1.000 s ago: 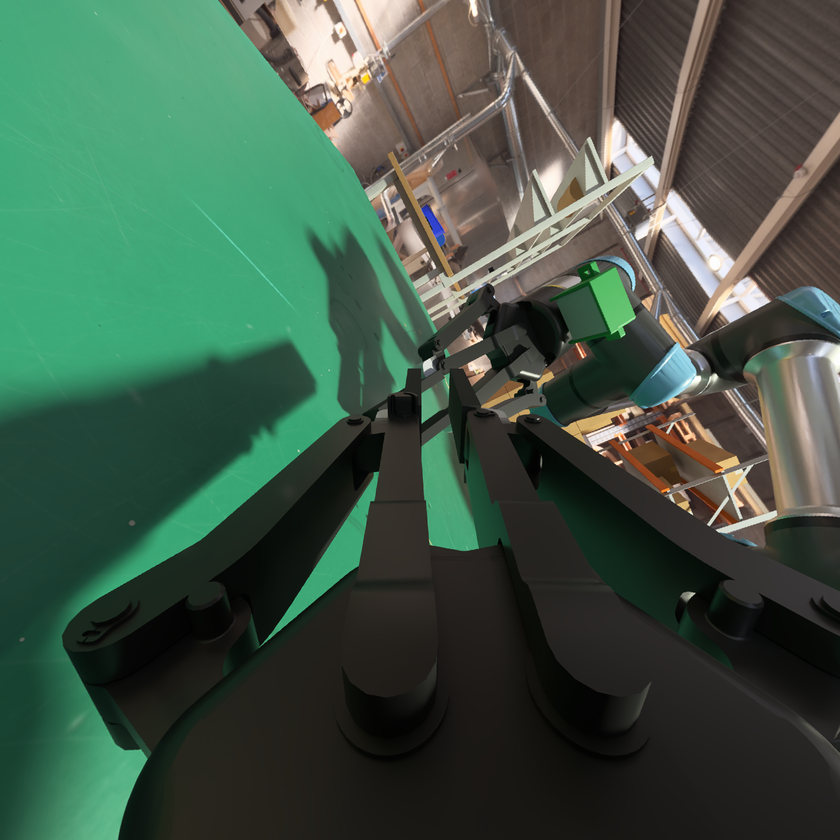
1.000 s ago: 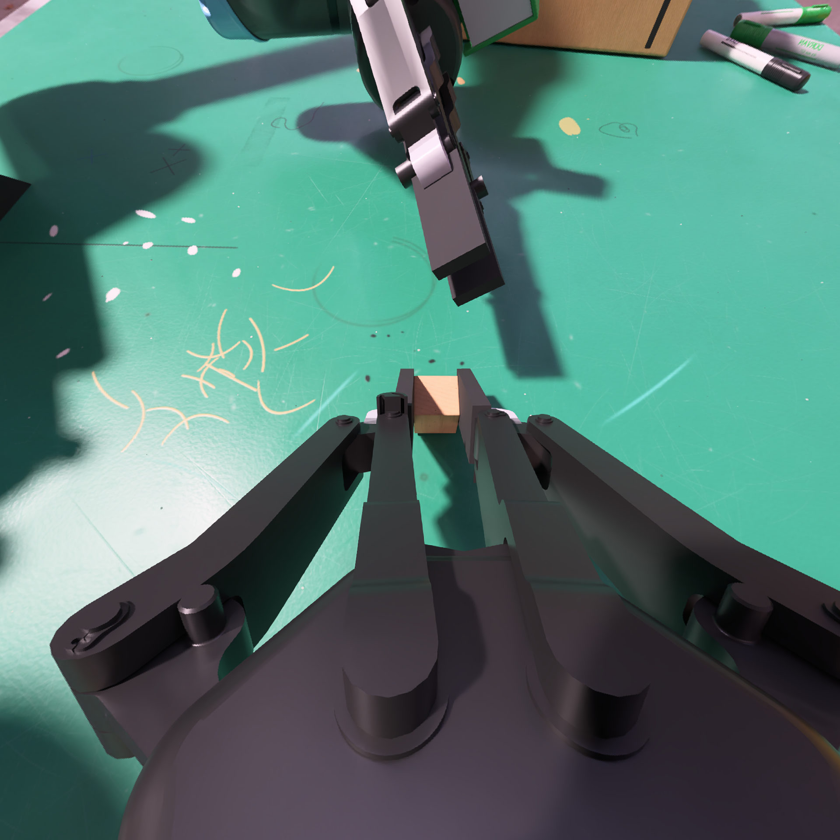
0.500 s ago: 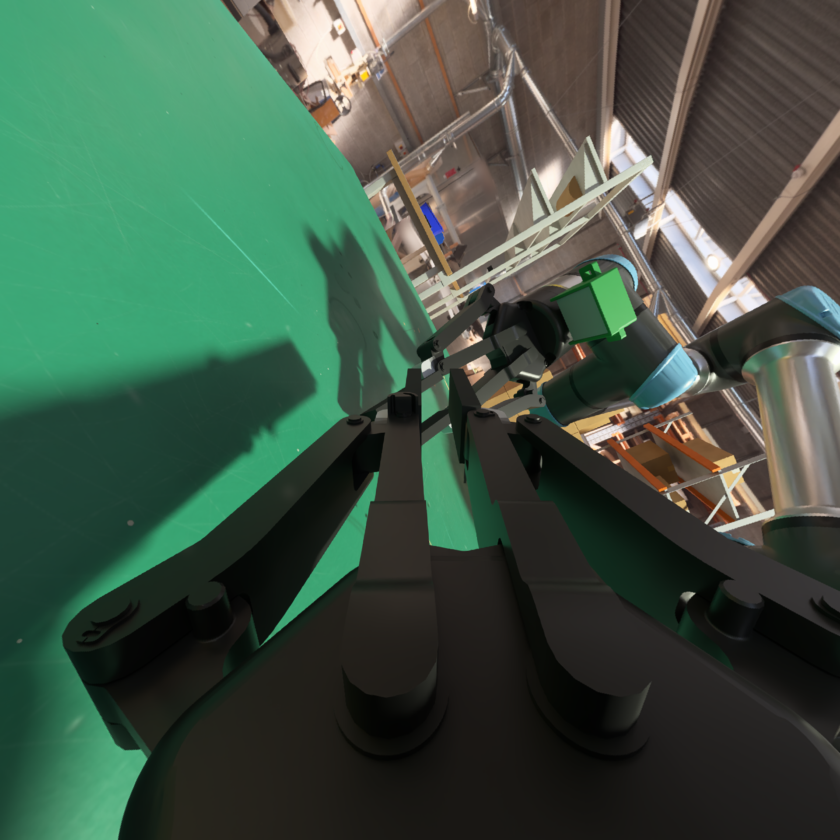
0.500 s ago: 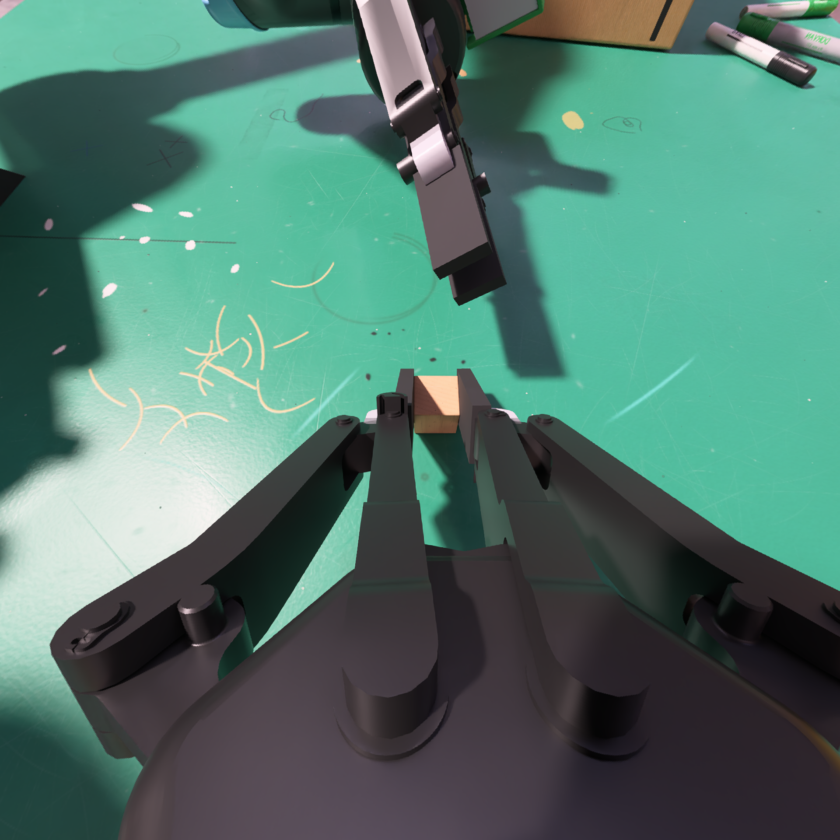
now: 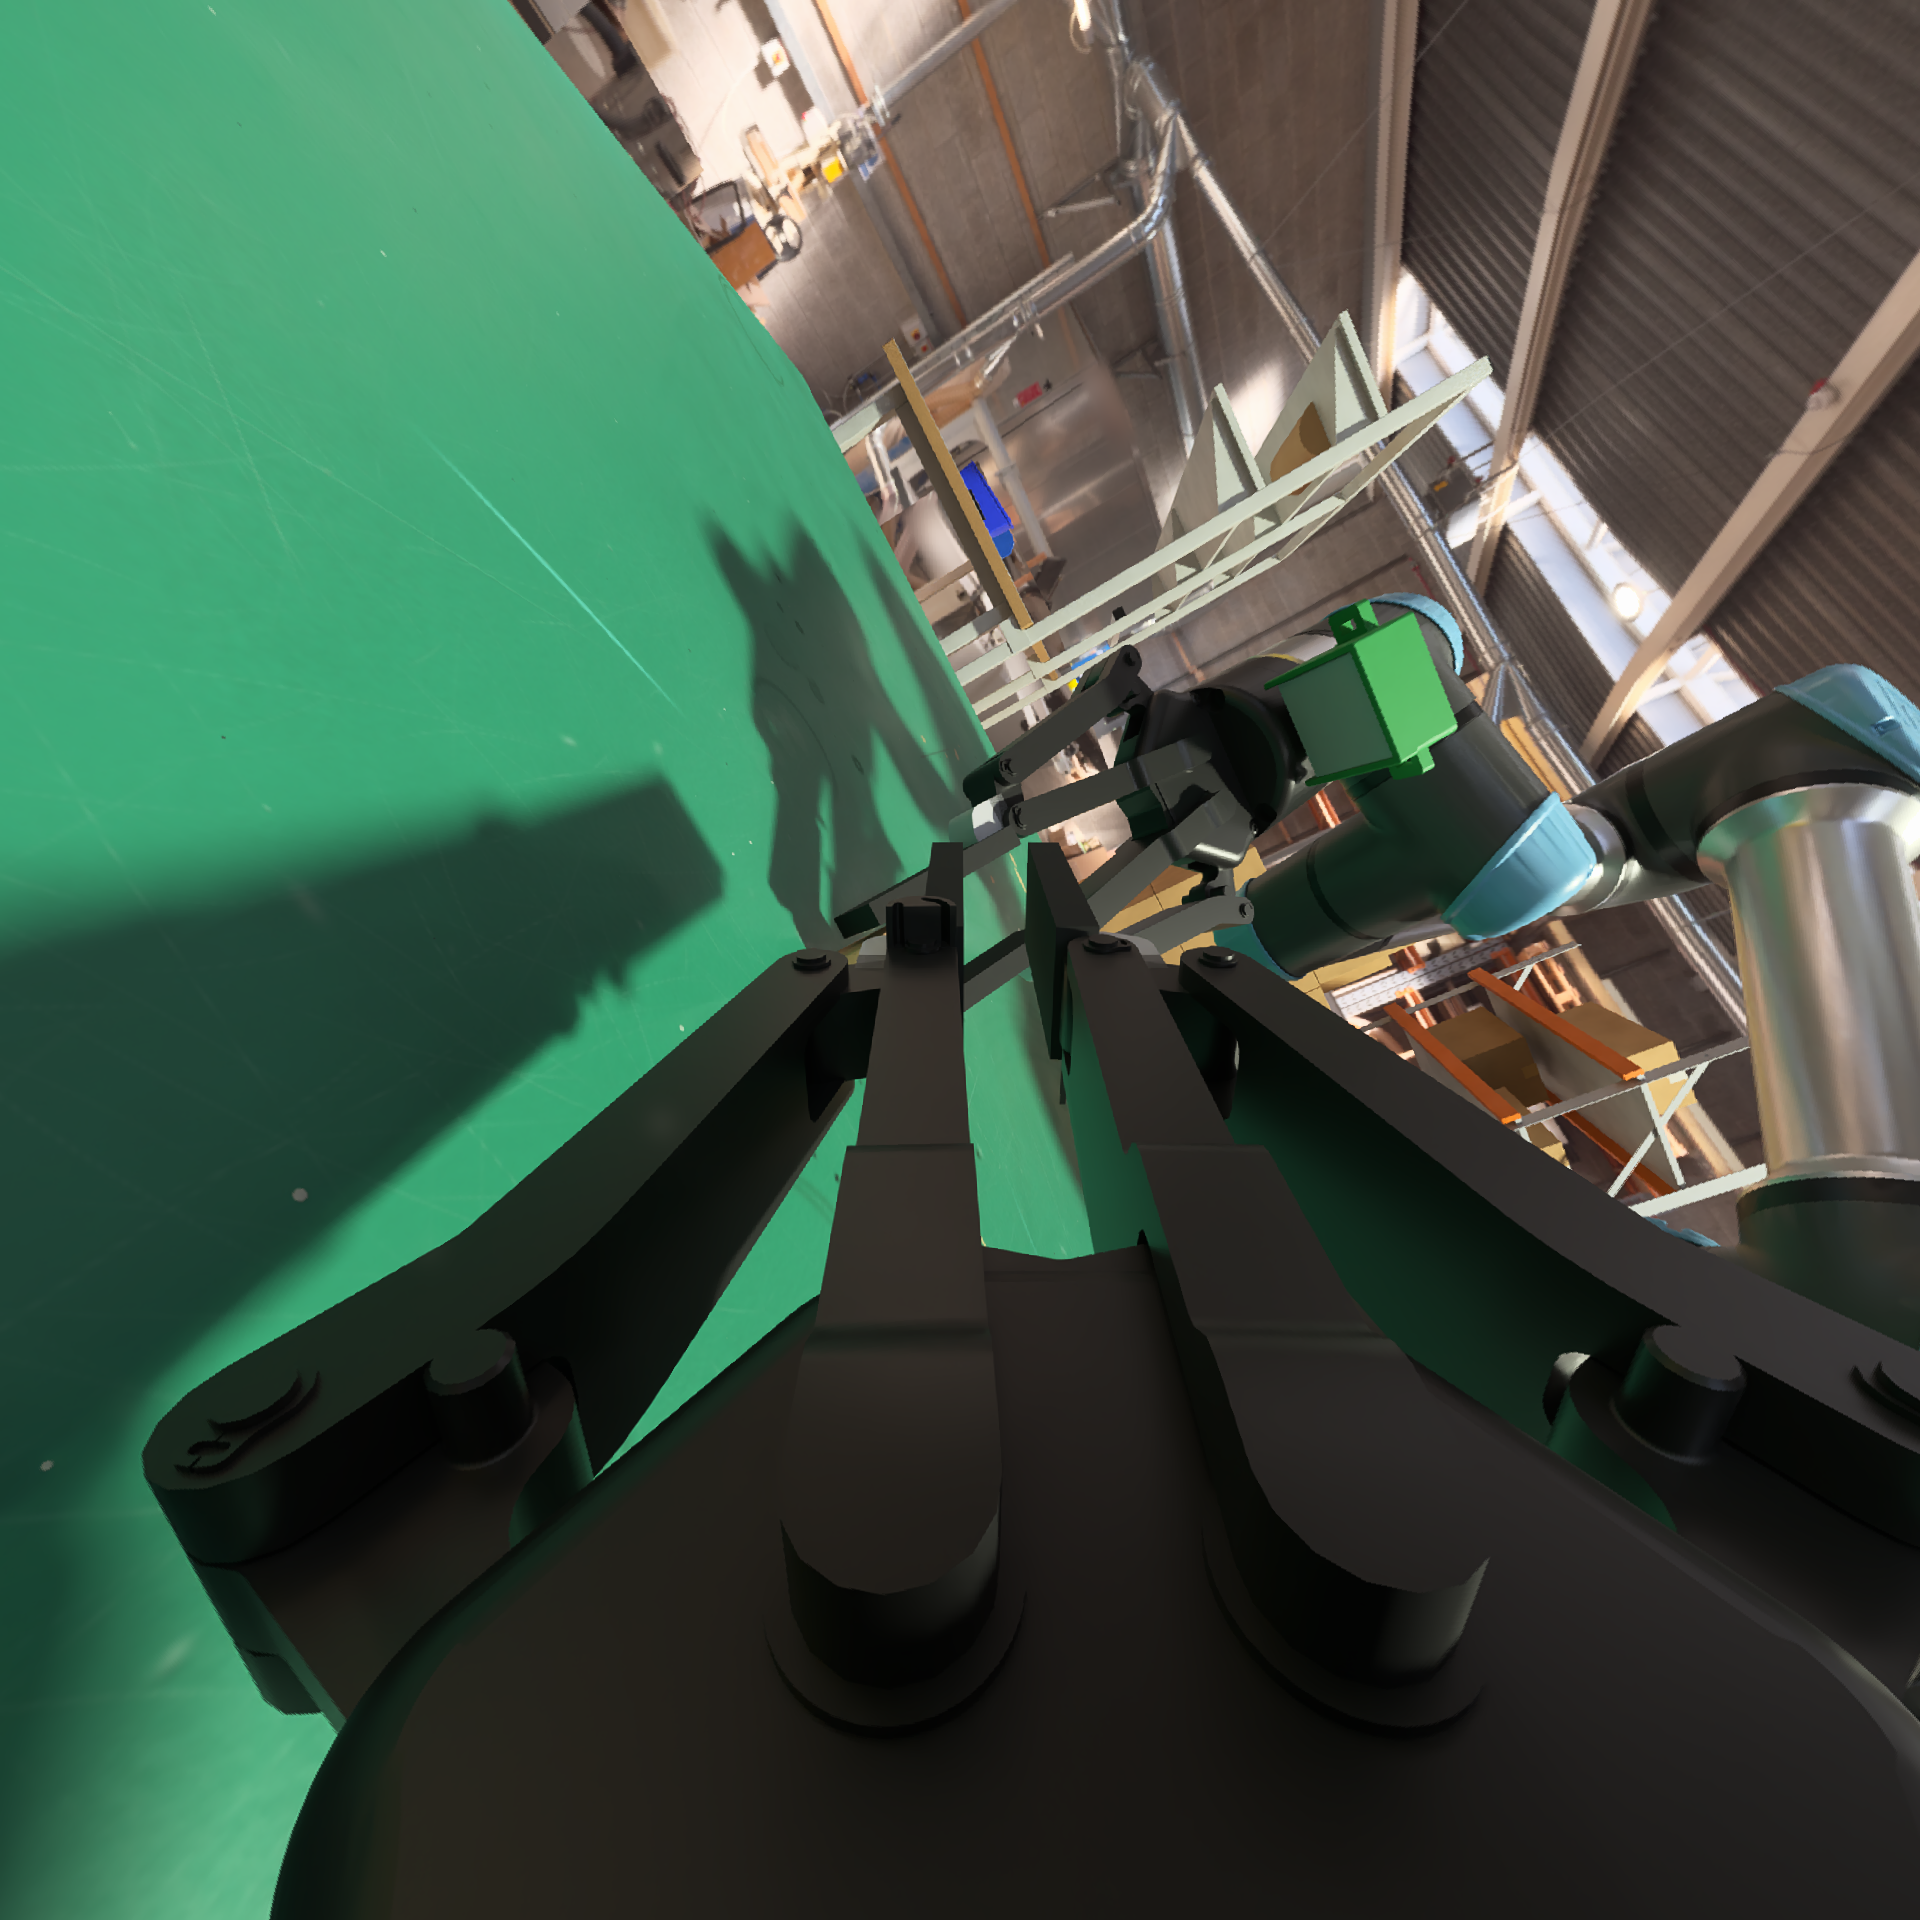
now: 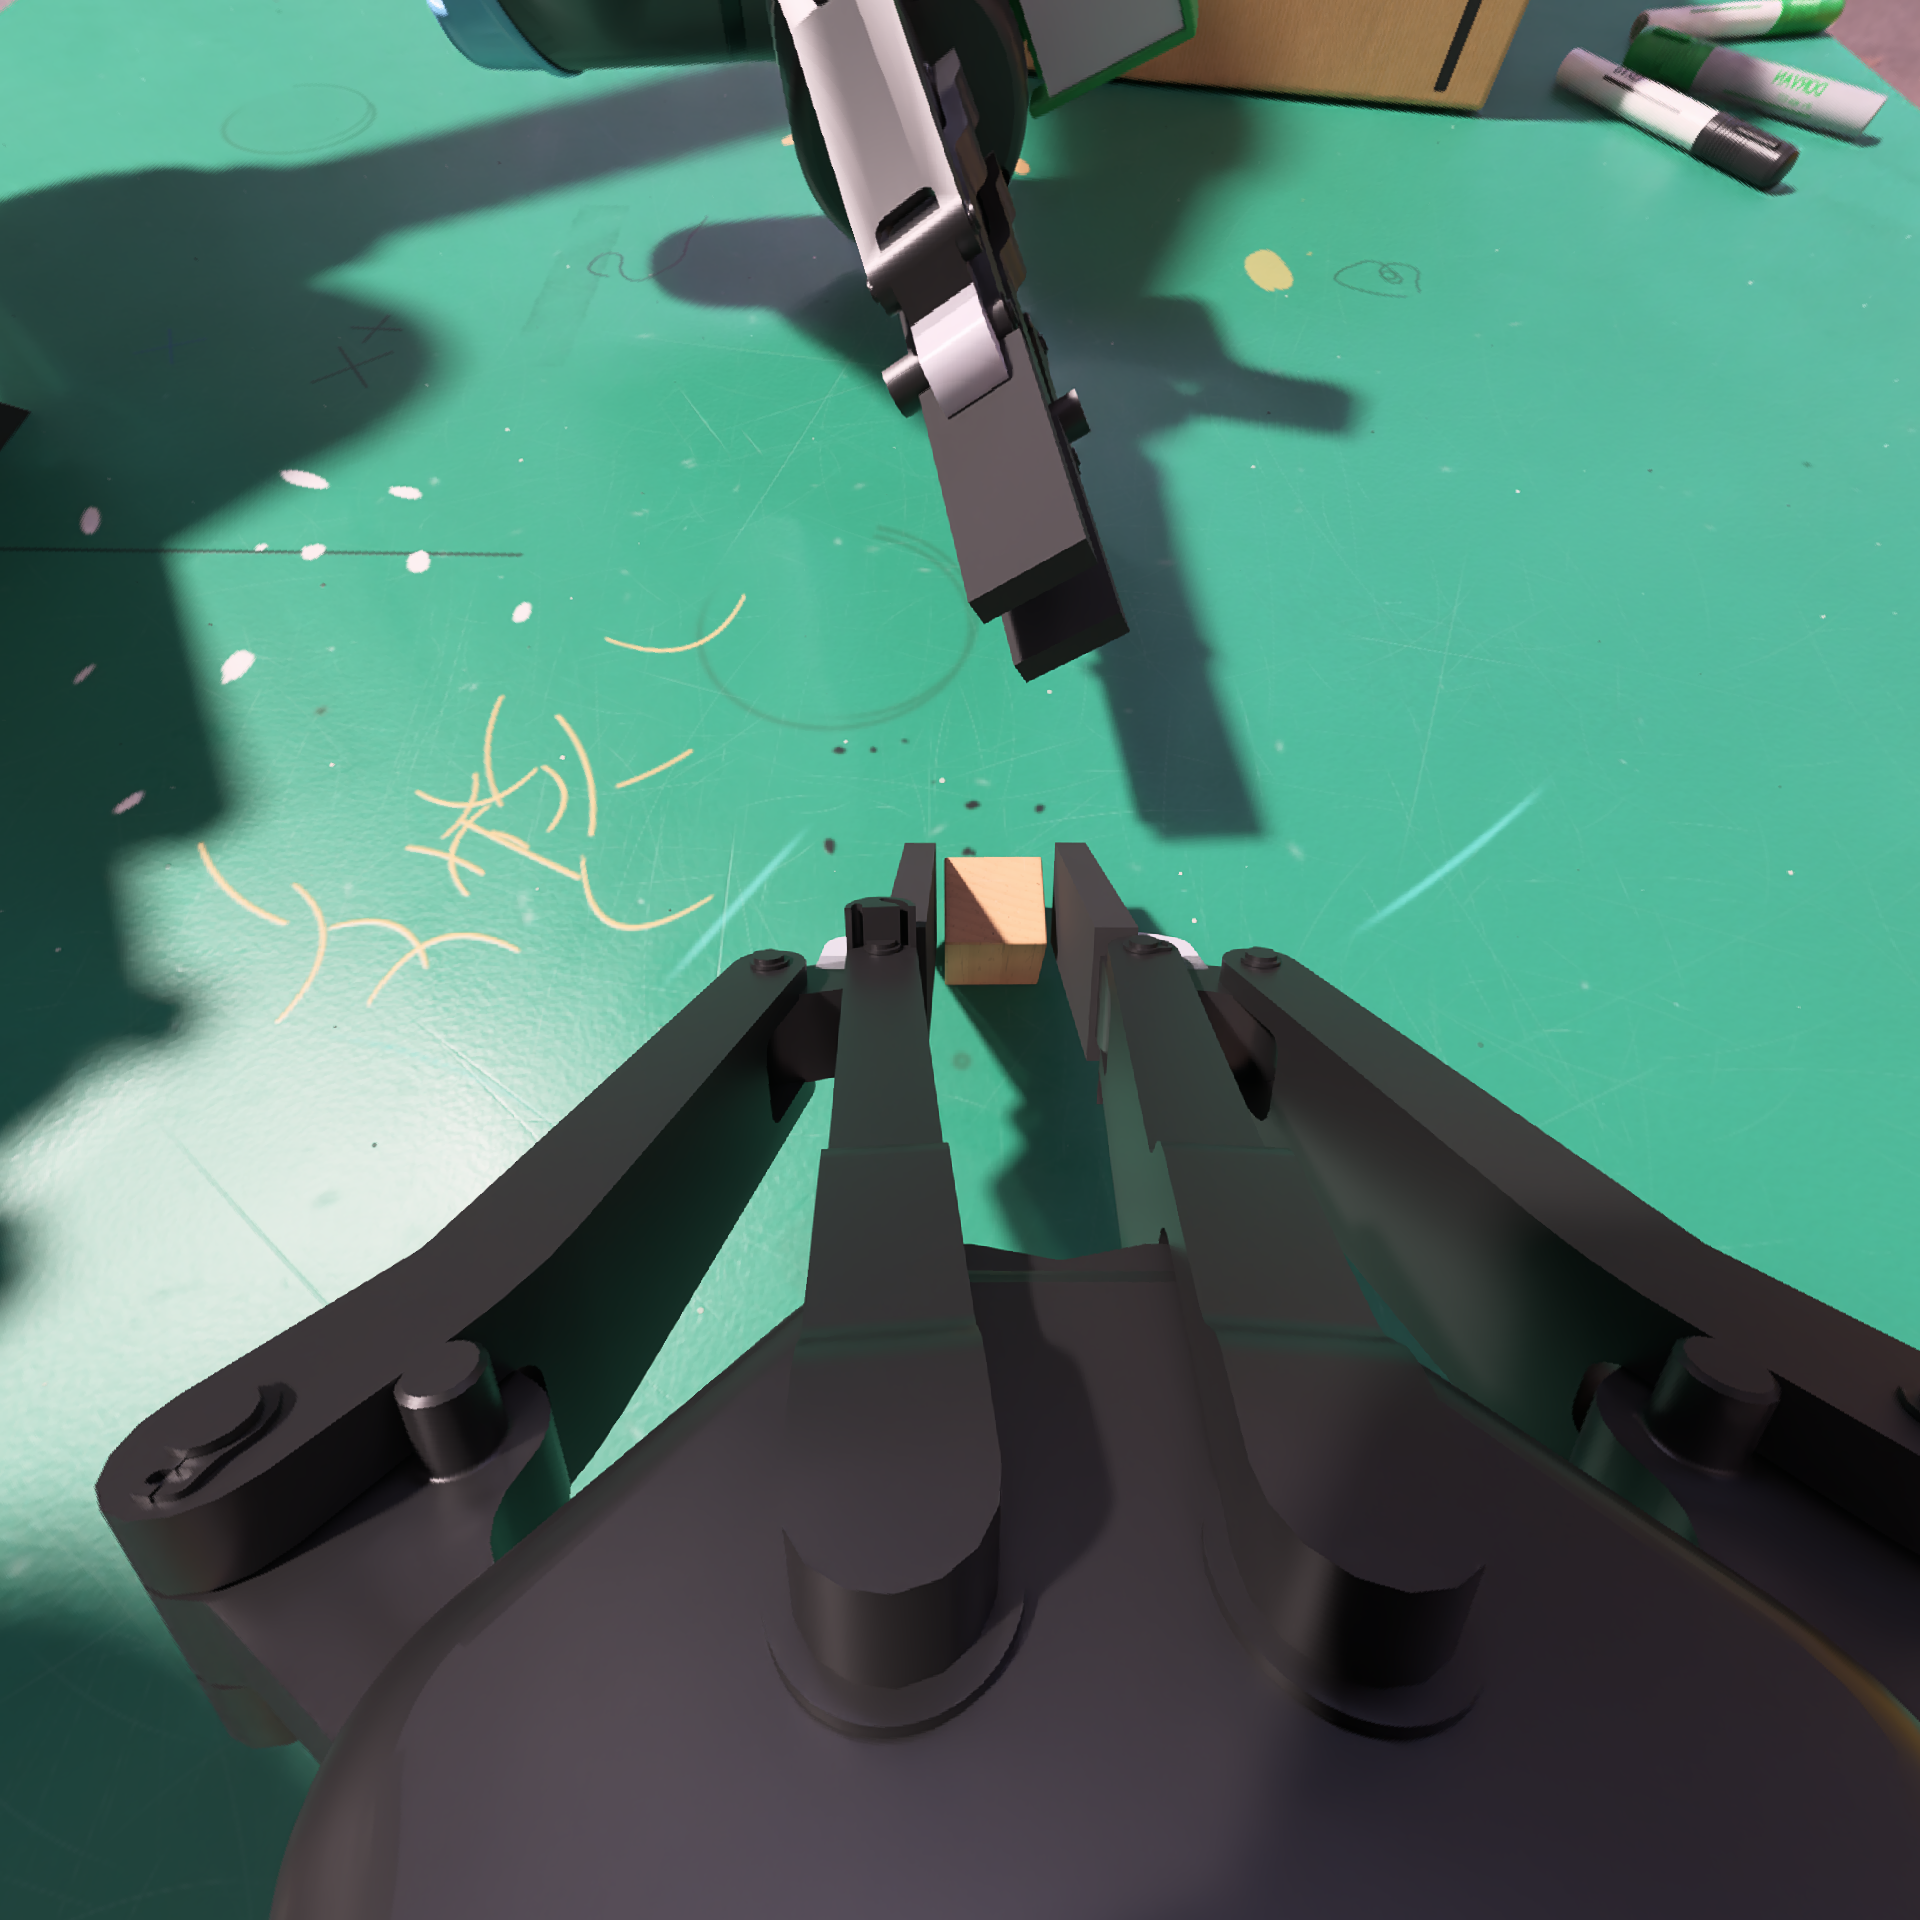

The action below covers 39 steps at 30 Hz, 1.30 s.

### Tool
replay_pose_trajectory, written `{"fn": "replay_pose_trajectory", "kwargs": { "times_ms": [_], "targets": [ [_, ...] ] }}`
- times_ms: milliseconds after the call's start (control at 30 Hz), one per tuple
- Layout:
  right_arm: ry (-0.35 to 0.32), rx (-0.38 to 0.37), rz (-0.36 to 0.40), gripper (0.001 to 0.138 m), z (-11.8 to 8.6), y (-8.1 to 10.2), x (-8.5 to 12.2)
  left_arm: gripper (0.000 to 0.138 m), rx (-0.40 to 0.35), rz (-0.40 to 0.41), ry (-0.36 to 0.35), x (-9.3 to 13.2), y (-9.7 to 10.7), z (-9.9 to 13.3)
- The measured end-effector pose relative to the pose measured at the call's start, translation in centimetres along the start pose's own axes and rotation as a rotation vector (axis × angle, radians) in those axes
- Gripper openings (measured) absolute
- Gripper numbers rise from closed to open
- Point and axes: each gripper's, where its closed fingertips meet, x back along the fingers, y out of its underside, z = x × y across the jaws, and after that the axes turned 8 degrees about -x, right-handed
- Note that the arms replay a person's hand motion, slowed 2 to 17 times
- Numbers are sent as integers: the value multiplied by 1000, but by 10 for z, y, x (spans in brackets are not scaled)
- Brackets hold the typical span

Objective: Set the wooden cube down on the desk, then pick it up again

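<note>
The small wooden cube [image 6: 992, 920] appears to rest on the green desk [image 6: 1507, 644], lit on its top face. My right gripper [image 6: 992, 883] stands around it, one finger on each side, with a thin gap between each pad and the cube. My left gripper [image 6: 1055, 634] hangs above the desk just beyond the cube, pointing roughly level and empty. In the left wrist view my left gripper [image 5: 992, 883] shows a narrow gap with nothing in it. The right gripper [image 5: 987, 821] shows just past its tips, low on the desk [image 5: 312, 520]. The cube is hidden there.
A cardboard box [image 6: 1320, 52] and three white markers [image 6: 1683, 114] lie at the far right of the desk. Yellow scribbles [image 6: 499, 821] and white flecks mark the surface on the left. A green block [image 5: 1361, 707] sits on the right arm's wrist.
The right gripper's jaws have opened slightly, so thin gaps now show beside the cube where the pads touched it before. The left gripper has hardly moved.
</note>
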Motion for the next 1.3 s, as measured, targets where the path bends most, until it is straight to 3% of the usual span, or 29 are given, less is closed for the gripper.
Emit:
{"fn": "replay_pose_trajectory", "kwargs": {
  "times_ms": [433,700,967,1300],
  "targets": [
    [-18,-21,-12,33,-3,4,-4,17,3,-1,3,0,0,0],
    [-4,-15,-13,25,-4,1,-1,17,-10,-15,-4,-1,2,0],
    [38,16,120,25,-8,-25,16,20,-35,-63,-15,-5,10,1],
    [108,101,272,25,-20,-59,36,28,-21,-88,46,-12,19,15]
  ]
}}
